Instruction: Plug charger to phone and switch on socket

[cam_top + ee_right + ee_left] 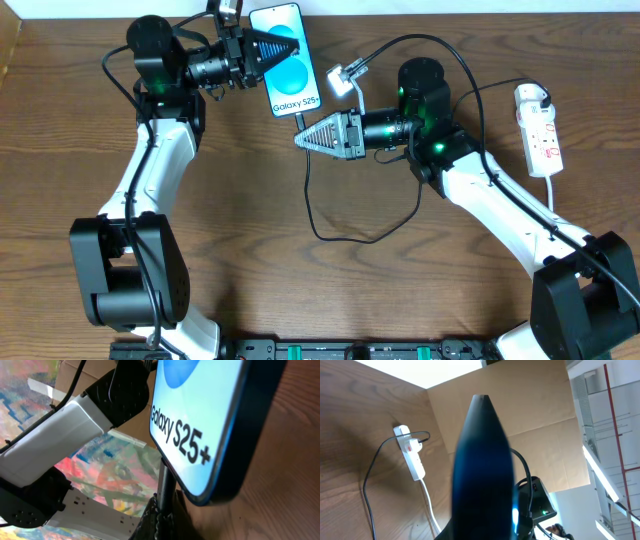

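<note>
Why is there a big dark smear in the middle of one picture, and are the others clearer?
Left wrist view: the phone, edge-on right at the lens, blurs dark, while the socket behind is sharp. Right wrist view: the phone's lettering is crisp, the background soft. Overhead view: evenly lit, everything sharp.

In the left wrist view the phone [482, 470] shows blurred, its base cut off.
</note>
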`<state>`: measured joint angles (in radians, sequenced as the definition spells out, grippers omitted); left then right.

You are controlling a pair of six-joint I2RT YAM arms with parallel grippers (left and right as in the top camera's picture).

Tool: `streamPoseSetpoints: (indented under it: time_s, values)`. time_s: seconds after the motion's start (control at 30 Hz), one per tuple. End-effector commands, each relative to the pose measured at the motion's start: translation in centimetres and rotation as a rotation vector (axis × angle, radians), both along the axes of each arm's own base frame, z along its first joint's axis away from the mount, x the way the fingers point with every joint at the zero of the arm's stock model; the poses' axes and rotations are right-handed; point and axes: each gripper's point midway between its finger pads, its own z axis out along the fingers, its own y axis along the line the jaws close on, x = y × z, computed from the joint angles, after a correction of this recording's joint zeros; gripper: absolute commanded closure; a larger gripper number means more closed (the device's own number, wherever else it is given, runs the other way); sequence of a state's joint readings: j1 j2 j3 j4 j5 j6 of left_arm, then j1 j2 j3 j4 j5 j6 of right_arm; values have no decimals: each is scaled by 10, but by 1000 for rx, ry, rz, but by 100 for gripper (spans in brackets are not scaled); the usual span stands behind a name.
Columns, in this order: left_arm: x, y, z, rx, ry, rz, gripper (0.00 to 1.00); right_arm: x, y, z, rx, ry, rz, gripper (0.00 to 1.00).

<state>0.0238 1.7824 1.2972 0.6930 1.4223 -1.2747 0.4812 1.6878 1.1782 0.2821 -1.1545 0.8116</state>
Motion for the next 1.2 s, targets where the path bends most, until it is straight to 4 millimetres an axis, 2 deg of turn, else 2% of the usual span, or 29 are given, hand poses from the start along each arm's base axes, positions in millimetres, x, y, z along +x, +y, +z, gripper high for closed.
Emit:
streamPoseSetpoints:
  time_s: [0.0,0.47,0.73,0.8,0.9,0.97,1.03,1.17]
  values:
    - [-21,-14,4,16,-43,-120,93,33,-11,5,-4,-39,-143,99]
    - [-25,-22,4,17,-47,-143,93,44,-16,8,3,-47,-195,99]
    - [-25,-22,4,18,-56,-141,93,42,-15,9,6,-46,-178,99]
    - [-25,-22,4,20,-70,-142,93,40,-15,8,2,-37,-169,94]
    - [-25,-22,4,22,-78,-142,93,33,-15,8,8,-32,-127,78]
    - [-26,-21,3,26,-97,-149,93,26,-14,9,14,-46,-90,62]
    - [-26,-18,2,27,-96,-149,93,24,-15,8,14,-39,-74,52]
    - [-25,-11,-3,31,-94,-158,93,22,-15,8,15,-43,-64,39]
